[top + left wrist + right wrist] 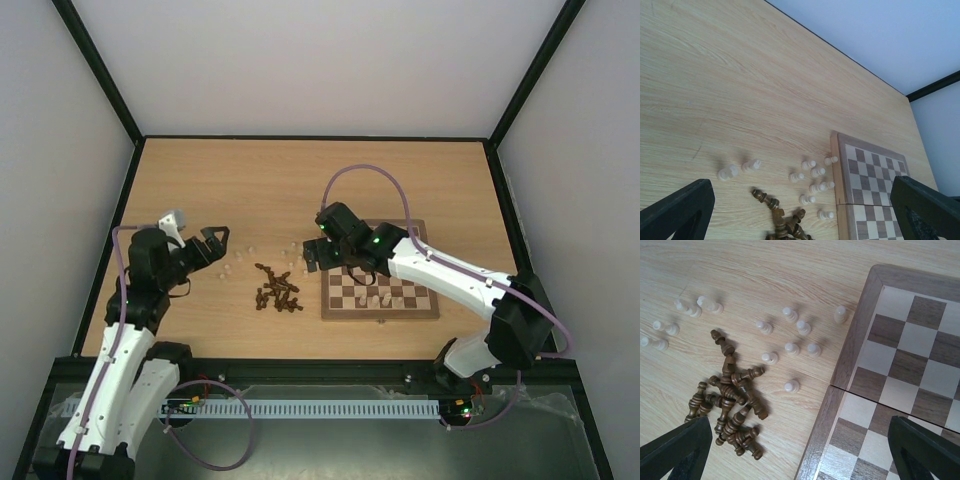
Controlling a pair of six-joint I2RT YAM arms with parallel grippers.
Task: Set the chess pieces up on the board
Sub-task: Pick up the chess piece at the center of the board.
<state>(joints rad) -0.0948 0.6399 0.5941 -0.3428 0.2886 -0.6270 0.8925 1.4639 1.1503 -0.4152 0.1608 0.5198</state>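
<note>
Pale walls and black frame posts box in a light-wood desk [250, 190]. The square wooden chessboard [380, 315], light/dark brown checks w/ a brown border, lies flat right of centre, closer to the arms' edge than to the far wall. On it a few pale cream chessmen [380, 298] seem to stand along the near rows. They are too small in the top view to be sure of count or type.

Just left of the board is a heap of dark brown wooden chessmen [735, 395], most on their sides, tangled and touching. Loose pale cream pieces [790, 347] are scattered on the desk between heap and board rim, and also further left. Some are upright, some tipped. One sits just beside the board's far-left corner.

Left claw [218, 247] hangs over the desk well left of the heap, jaws spread wide, nothing between them. Its dark fingers [680, 210] show at both lower corners of the left wrist view.

Right claw [313, 252] is by the board's far-left corner, over the scattered pale pieces. Its jaws are also wide apart and hold nothing, w/ its fingers [925, 447] at the lower corners of the right wrist view. A lilac cable [370, 170] loops up from the right arm.
</note>
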